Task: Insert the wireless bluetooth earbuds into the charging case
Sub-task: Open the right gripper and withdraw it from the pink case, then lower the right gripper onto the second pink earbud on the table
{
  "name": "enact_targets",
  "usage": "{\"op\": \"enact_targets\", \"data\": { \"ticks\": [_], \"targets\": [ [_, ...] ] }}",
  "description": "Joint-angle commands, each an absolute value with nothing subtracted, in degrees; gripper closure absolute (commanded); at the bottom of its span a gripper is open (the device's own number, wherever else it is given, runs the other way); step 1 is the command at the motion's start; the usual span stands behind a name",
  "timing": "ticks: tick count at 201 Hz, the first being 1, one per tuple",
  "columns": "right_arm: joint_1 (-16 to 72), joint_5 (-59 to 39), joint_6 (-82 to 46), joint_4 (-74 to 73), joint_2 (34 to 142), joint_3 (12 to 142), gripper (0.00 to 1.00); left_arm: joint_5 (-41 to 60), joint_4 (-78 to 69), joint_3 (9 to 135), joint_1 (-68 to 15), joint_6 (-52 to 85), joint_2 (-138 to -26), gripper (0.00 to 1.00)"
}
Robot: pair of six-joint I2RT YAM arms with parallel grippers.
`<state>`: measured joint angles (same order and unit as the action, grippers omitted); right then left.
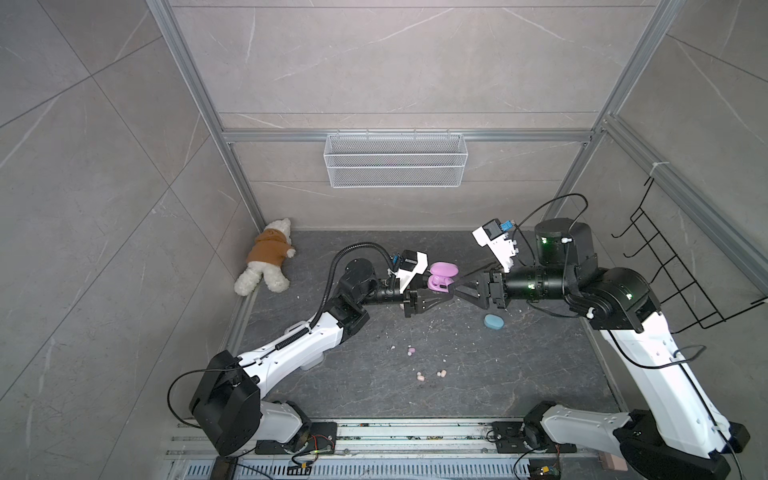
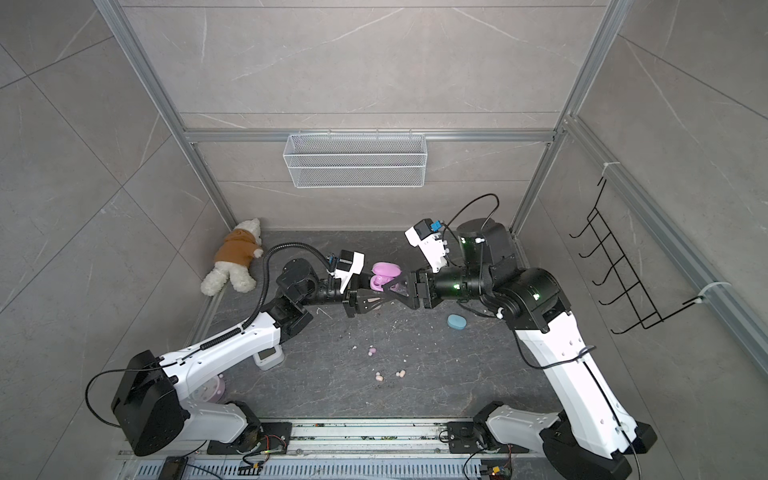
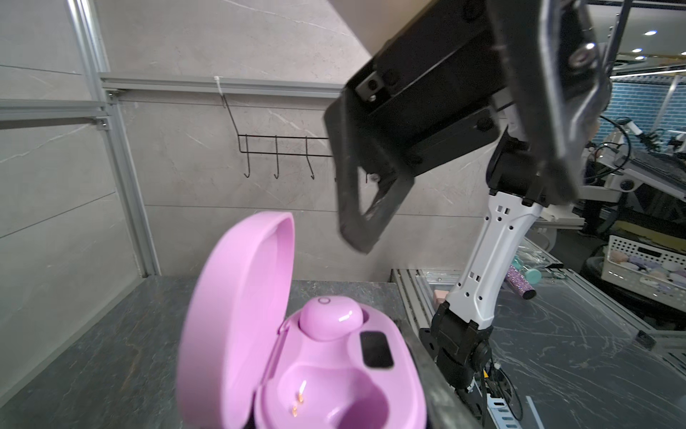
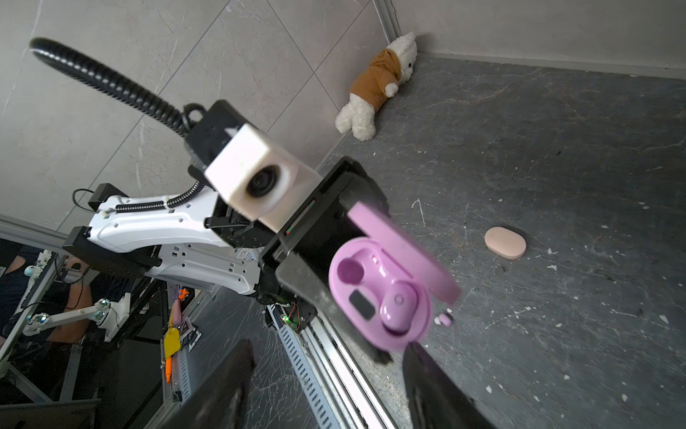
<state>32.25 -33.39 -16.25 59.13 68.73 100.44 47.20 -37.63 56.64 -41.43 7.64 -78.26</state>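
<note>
Charging case (image 3: 326, 371), lid up, sits clamped in my left gripper (image 1: 432, 300); one lilac earbud (image 3: 330, 317) is seated, the neighbouring socket (image 3: 334, 401) bare. Right gripper (image 1: 460, 288), jaws apart and empty, hovers just beyond the case. Next, I judge: fetch the loose earbud (image 4: 444, 318) from the table (image 4: 557, 148) below it. The hold of the left fingers (image 4: 308, 293) is blurred and partly hidden behind the case.

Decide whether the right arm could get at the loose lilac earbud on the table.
Probably yes: the right gripper is open and empty, and the lilac earbud lies uncovered on the table, nothing standing between them.
</note>
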Motion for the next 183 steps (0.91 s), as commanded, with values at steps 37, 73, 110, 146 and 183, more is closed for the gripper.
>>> {"op": "enact_targets", "data": {
  "ticks": [37, 73, 110, 146, 183],
  "targets": [
    [33.03, -33.47, -15.82, 62.05, 63.73, 90.77, 0.33, 41.31, -38.77, 51.94, -33.97, 6.52, -72.77, 0.97],
    [35.16, -26.26, -18.76, 53.94, 63.50, 76.28, 0.34, 37.58, -35.80, 50.24, -31.25, 4.08, -69.17, 0.97],
    [39.79, -21.41, -27.71, 40.74, 69.56, 65.11, 0.33, 34.89, -33.39, 48.67, -29.01, 3.37, -65.25, 0.97],
    [42.50, -20.73, -39.58, 32.50, 80.04, 59.05, 0.38, 33.49, -30.15, 47.73, -28.67, 2.22, -62.55, 0.97],
    [45.99, -17.80, -47.89, 30.04, 88.68, 59.16, 0.41, 32.69, -28.62, 47.32, -28.64, 1.61, -60.67, 0.97]
  ]
}}
